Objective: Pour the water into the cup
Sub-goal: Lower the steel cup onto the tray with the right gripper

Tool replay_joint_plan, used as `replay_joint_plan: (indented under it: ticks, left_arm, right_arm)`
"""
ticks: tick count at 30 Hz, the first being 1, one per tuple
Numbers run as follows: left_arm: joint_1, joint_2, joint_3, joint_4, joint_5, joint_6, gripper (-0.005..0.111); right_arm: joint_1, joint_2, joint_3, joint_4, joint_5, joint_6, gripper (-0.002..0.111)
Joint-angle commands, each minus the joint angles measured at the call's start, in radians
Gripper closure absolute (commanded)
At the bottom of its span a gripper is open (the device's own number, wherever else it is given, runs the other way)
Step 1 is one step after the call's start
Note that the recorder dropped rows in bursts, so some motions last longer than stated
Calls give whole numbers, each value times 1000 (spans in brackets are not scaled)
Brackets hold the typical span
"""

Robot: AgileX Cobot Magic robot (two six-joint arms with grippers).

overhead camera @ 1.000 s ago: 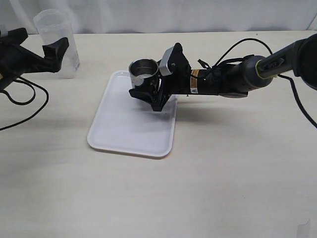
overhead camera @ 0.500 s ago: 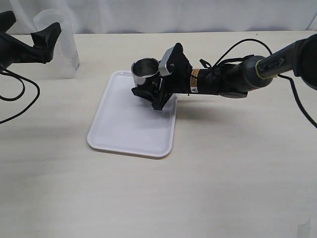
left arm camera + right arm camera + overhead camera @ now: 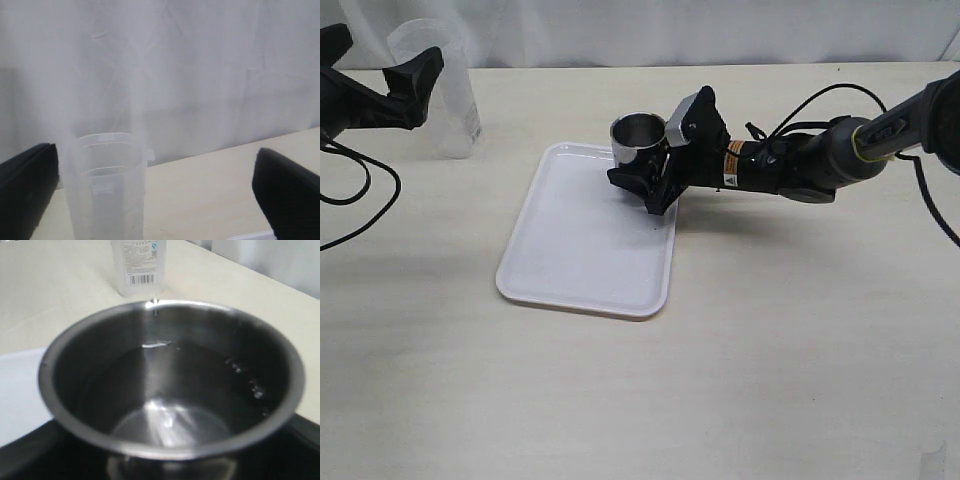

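The steel cup (image 3: 638, 133) is held upright in my right gripper (image 3: 645, 158), which is shut on it just above the far right corner of the white tray (image 3: 570, 260). In the right wrist view the cup (image 3: 100, 355) fills the frame, with clear water (image 3: 165, 385) in its lower part and droplets on its inner wall. My left gripper (image 3: 380, 60) is open and empty at the far left. The translucent beaker (image 3: 445, 90) stands on the table just ahead of it. In the left wrist view the beaker (image 3: 107, 185) stands near one finger, untouched.
The beaker's barcode label (image 3: 142, 267) shows beyond the cup in the right wrist view. Black cables (image 3: 360, 200) trail from the left arm and more (image 3: 820, 105) along the right arm. A white backdrop borders the table's far edge.
My right gripper has carried the cup to the right and a little farther back over the tray. My left gripper drew back up and left from the beaker, then held still.
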Motion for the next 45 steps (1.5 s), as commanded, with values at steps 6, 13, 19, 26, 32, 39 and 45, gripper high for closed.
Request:
replay_joint_plan:
  ticks: [6,13,19,26,32,39,45]
  left_arm:
    - [3,-6,3,0,1,-2,8]
    - [3,-6,3,0,1,-2,8]
    - [3,-6,3,0,1,-2,8]
    - [3,-6,3,0,1,-2,8]
    - [3,-6,3,0,-1,-2,8]
    - [3,-6,3,0,-1,-2,8]
    - [3,-6,3,0,-1,-2,8]
  right_arm:
    - [3,26,-6,47,-100,4,104]
    - [4,26,-6,41,-123,7,104]
    - [4,28,-6,34,-123,9,104]
    - [4,55,-6,35,-123,4,104]
    - [4,55,-6,35,-131,4,104]
    - [4,55,-6,35,-147,4,83]
    - [4,55,-6,35,-145,4,55]
